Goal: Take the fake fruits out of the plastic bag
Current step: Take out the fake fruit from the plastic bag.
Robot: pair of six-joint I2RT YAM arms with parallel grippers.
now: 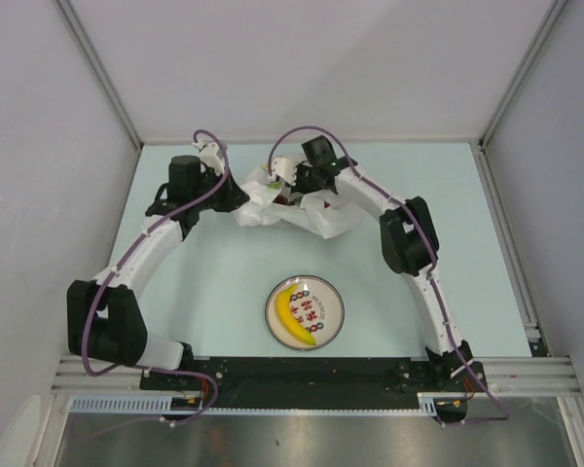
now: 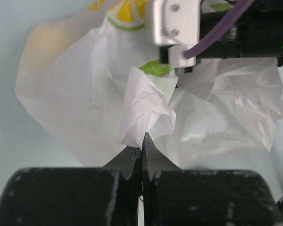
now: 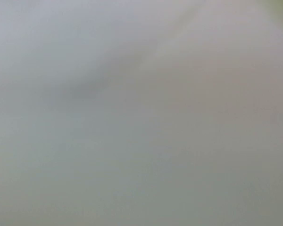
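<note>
The crinkly white plastic bag [image 1: 316, 212] lies at the back middle of the table. My left gripper [image 1: 237, 197] is shut on a fold of the bag's left edge; in the left wrist view its jaws [image 2: 141, 143] pinch the white plastic [image 2: 146, 110]. My right gripper [image 1: 278, 181] reaches down into the bag's mouth, with its fingers hidden by plastic. The right wrist view is a grey blur. A yellow banana [image 1: 294, 316] lies on the round white plate [image 1: 329, 297]. A bit of dark red [image 1: 288, 200] shows in the bag's mouth. Lemon and grapes are hidden.
The plate with red marks sits at the near middle, between the two arm bases. A yellow and green print [image 2: 125, 10] shows on the bag. The right arm's wrist and purple cable [image 2: 212, 33] hang over the bag. Grey walls enclose the table.
</note>
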